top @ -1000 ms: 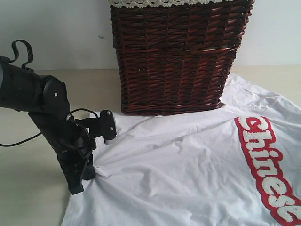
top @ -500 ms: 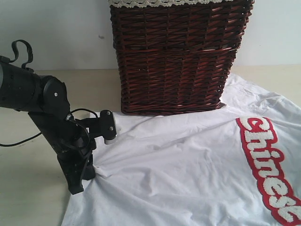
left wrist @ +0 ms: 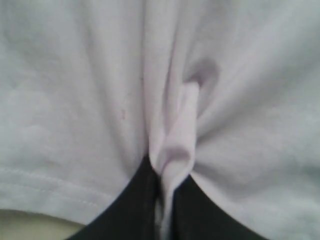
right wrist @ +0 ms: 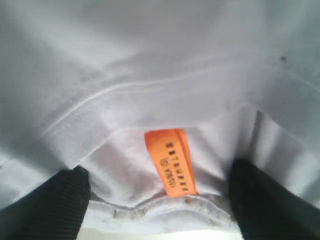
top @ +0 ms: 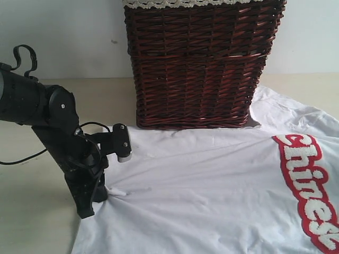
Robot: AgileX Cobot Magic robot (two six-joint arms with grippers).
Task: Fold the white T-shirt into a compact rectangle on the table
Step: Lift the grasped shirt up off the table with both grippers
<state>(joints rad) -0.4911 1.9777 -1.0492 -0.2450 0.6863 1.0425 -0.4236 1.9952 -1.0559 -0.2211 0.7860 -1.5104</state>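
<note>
Pale beige matte table (top: 32,211) runs back to a plain grey-white wall (top: 69,32), and a dark brown wicker basket (top: 196,69) stands beyond my left claw (top: 100,196). That claw is clenched on a small pinch of the white cotton T-shirt (top: 212,185). The shirt lies spread on the table, stretching away from the claw, with its red patch of fuzzy white lettering (top: 310,196) at the far side.

My right claw (right wrist: 157,200) is spread, with the small orange neck tag (right wrist: 172,167) between its jaws; it grips nothing yet. To do this well, I judge I should close squarely on the collar hem and keep the left pinch firm so the cloth stays taut.

Compared with a second ago, the red patch sits further from the left claw and the wrinkles have been pulled smoother.
</note>
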